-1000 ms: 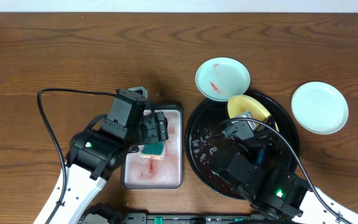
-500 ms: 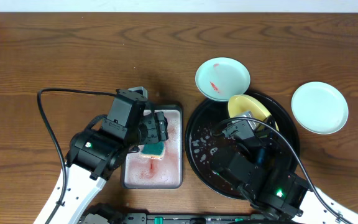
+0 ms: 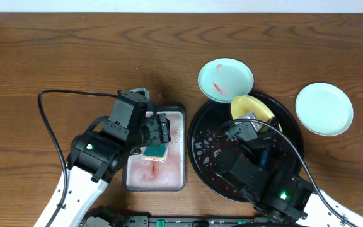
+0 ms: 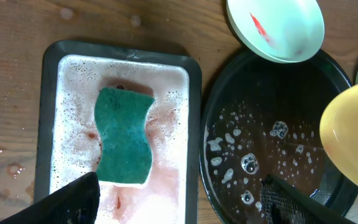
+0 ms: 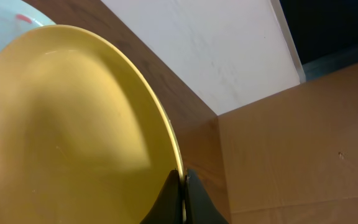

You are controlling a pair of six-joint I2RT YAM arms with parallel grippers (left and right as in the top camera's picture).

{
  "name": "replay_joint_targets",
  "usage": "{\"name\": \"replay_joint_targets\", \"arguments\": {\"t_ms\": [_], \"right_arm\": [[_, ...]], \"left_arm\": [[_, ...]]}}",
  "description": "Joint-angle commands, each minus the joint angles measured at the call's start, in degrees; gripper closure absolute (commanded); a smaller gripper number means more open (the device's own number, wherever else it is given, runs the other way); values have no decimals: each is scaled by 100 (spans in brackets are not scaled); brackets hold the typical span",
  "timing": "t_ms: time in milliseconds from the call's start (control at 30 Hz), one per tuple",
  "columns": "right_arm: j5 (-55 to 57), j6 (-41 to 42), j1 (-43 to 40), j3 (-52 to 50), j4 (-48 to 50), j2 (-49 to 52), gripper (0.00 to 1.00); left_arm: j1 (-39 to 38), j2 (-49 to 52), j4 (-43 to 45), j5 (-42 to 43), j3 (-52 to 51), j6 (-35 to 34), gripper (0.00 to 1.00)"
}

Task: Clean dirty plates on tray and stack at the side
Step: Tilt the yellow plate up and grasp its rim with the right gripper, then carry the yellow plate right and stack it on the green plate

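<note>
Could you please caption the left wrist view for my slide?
Open left tool hovers over a wavy green sponge in a foamy rectangular grey metal pan beside the sudsy round black tray.

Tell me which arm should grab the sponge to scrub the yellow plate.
Left. The left tool, open, hangs above the green sponge in the pan; the right tool is shut on the yellow plate over the tray.

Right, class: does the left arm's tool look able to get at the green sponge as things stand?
Probably yes: the open left tool hangs over the sponge in the pan, nothing between.
</note>
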Motion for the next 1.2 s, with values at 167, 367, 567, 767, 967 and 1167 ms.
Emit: {"name": "replay_joint_targets", "arguments": {"t_ms": [167,367,567,767,967,1167], "right_arm": [[232,-39,-90,133,15,-2,99],[201,61,-214,133,46,0,99],[-968,756,-1086,131,39,4,99],[-4413,866,-3595,133,129,4,99],[-6767,863,-6402,131,525,94,99],[-7962,1193,-8520,131,1285,866,99]], "left_arm": [[33,0,-13,-9,24,57,17],[33,0,-13,-9,24,57,17],[33,0,-13,-9,24,57,17],[33,0,-13,-9,24,57,17],[33,0,-13,-9,24,57,17],[33,0,-13,-9,24,57,17]]}}
